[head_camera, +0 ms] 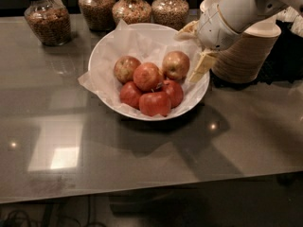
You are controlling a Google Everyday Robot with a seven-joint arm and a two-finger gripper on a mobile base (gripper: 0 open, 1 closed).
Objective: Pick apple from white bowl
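The white bowl (96, 56), lined with crinkled white paper, sits on the grey table and holds several apples. The pale yellowish apple (175, 65) with a pink blush lies at the bowl's back right. A duller brownish-yellow apple (125, 68) lies at the back left, with red-orange apples (147, 76) in the middle and front. My gripper (194, 48) hangs at the bowl's right rim, just right of the pale apple. It is open and empty, with one cream finger (201, 66) inside the rim next to the apple.
A stack of small beige disposable bowls (246, 51) stands right behind my gripper. Several glass jars of grains (47, 19) (132, 6) line the table's back edge. Bare grey tabletop (142, 155) lies in front of the bowl.
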